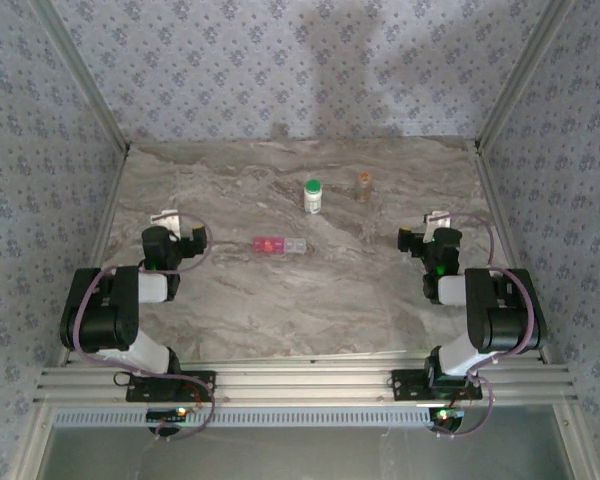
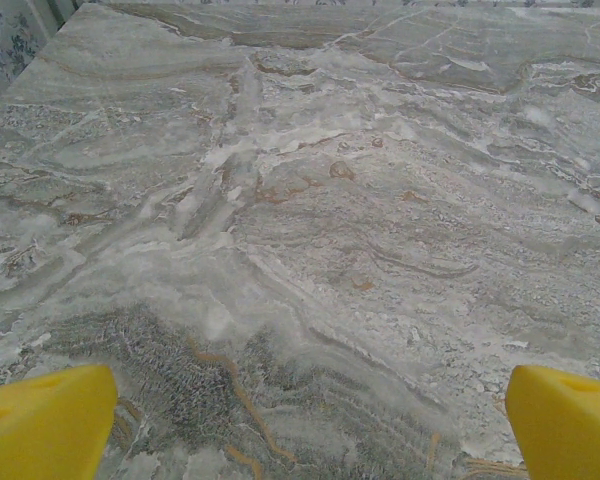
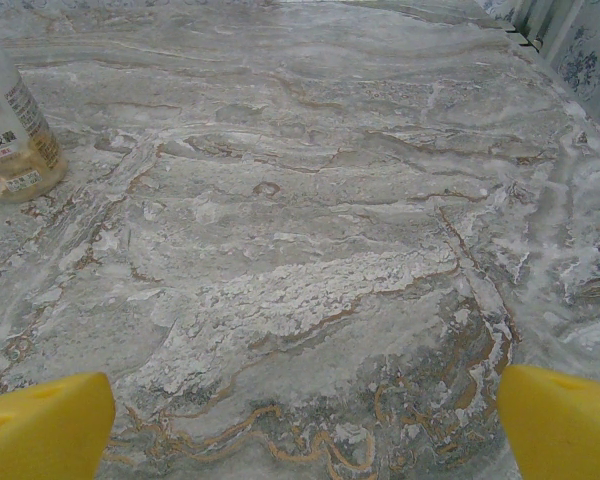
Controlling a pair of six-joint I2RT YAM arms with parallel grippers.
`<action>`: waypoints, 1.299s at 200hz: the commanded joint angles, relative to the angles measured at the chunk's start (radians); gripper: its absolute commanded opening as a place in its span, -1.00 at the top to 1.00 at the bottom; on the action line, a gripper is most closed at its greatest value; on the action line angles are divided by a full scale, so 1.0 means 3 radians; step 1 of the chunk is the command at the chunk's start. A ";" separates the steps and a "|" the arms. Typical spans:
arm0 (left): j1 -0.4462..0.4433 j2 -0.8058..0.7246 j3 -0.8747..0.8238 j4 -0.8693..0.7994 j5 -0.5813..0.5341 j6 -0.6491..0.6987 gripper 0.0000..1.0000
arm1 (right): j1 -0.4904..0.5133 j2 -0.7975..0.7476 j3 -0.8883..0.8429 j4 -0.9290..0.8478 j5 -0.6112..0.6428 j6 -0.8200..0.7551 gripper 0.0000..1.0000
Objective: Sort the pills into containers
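L gripper (image 2: 310, 425) nearest: yellow fingertips (image 2: 45, 420) spread wide, jaws released, bare marble table (image 2: 310, 200) ahead. R gripper (image 3: 305, 425) same, released over bare marble. Top view: pink-and-clear pill case (image 1: 279, 245) lies flat mid-table, well apart from both grippers. White bottle w/ green cap (image 1: 313, 196) upright at its 1 o'clock; amber vial (image 1: 363, 185) near bottle's 3 o'clock, not touching. Wallpapered walls (image 1: 40, 150) bound table at 9, 12, 3 o'clock.
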State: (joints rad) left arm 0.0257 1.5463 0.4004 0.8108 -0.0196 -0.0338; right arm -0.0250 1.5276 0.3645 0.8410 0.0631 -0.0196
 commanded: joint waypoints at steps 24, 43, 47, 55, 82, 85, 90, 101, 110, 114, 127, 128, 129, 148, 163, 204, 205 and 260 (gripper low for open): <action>-0.0082 -0.0038 0.0018 0.0071 -0.0152 0.0080 -0.98 | -0.0007 -0.0014 0.0063 -0.0042 -0.0006 -0.0001 -1.00; -0.0099 -0.0057 0.0020 0.0030 -0.0178 0.0088 -0.99 | -0.0009 -0.0010 0.0064 -0.0042 -0.0008 0.0002 -1.00; -0.0115 -0.0064 0.0025 0.0010 -0.0215 0.0097 -0.98 | -0.0009 -0.0012 0.0064 -0.0042 -0.0004 -0.0001 -1.00; -0.0128 -0.0058 0.0026 0.0022 -0.0236 0.0102 -0.98 | -0.0009 -0.0012 0.0063 -0.0042 -0.0004 -0.0001 -1.00; -0.0116 -0.0050 0.0028 0.0037 -0.0211 0.0090 -0.98 | -0.0006 -0.0011 0.0063 -0.0043 -0.0009 -0.0001 -1.00; -0.0114 -0.0047 0.0026 0.0039 -0.0202 0.0087 -0.98 | -0.0007 -0.0013 0.0065 -0.0042 -0.0009 -0.0001 -1.00; -0.0110 -0.0049 0.0026 0.0033 -0.0190 0.0088 -0.99 | -0.0008 -0.0013 0.0065 -0.0042 -0.0008 -0.0001 -1.00; -0.0093 -0.0045 0.0035 0.0023 -0.0159 0.0083 -0.99 | -0.0006 -0.0014 0.0065 -0.0042 -0.0009 -0.0001 -1.00; -0.0086 -0.0046 0.0034 0.0025 -0.0137 0.0077 -0.98 | -0.0009 -0.0013 0.0065 -0.0042 -0.0007 -0.0001 -1.00; -0.0086 -0.0046 0.0036 0.0019 -0.0140 0.0077 -0.99 | -0.0009 -0.0012 0.0064 -0.0042 -0.0009 -0.0001 -1.00; -0.0088 -0.0041 0.0025 0.0055 -0.0144 0.0084 -0.99 | -0.0006 -0.0014 0.0063 -0.0042 -0.0006 -0.0001 -1.00; -0.0087 -0.0044 0.0025 0.0052 -0.0144 0.0083 -0.99 | -0.0007 -0.0014 0.0063 -0.0042 -0.0006 -0.0001 -1.00; -0.0086 -0.0045 0.0026 0.0045 -0.0144 0.0082 -0.99 | -0.0005 -0.0012 0.0063 -0.0042 -0.0006 -0.0001 -1.00; -0.0057 -0.0045 0.0046 -0.0002 -0.0081 0.0062 -0.99 | -0.0006 -0.0011 0.0063 -0.0042 -0.0007 -0.0001 -1.00; -0.0096 -0.0042 0.0023 0.0055 -0.0180 0.0079 -0.99 | -0.0008 -0.0014 0.0064 -0.0043 -0.0011 -0.0001 -1.00; -0.0210 -0.0053 -0.0051 0.0180 -0.0452 0.0117 -0.99 | -0.0006 -0.0014 0.0065 -0.0042 -0.0006 -0.0001 -1.00; -0.0212 -0.0052 -0.0048 0.0178 -0.0454 0.0120 -0.99 | -0.0005 -0.0014 0.0064 -0.0042 -0.0006 -0.0001 -1.00; -0.0087 -0.0043 0.0041 0.0020 -0.0207 0.0059 -0.98 | -0.0009 -0.0010 0.0064 -0.0043 -0.0006 -0.0001 -1.00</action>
State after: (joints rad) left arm -0.0208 1.5463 0.3996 0.8165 -0.1196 -0.0113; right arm -0.0250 1.5276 0.3645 0.8410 0.0631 -0.0196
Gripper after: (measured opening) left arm 0.994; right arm 0.998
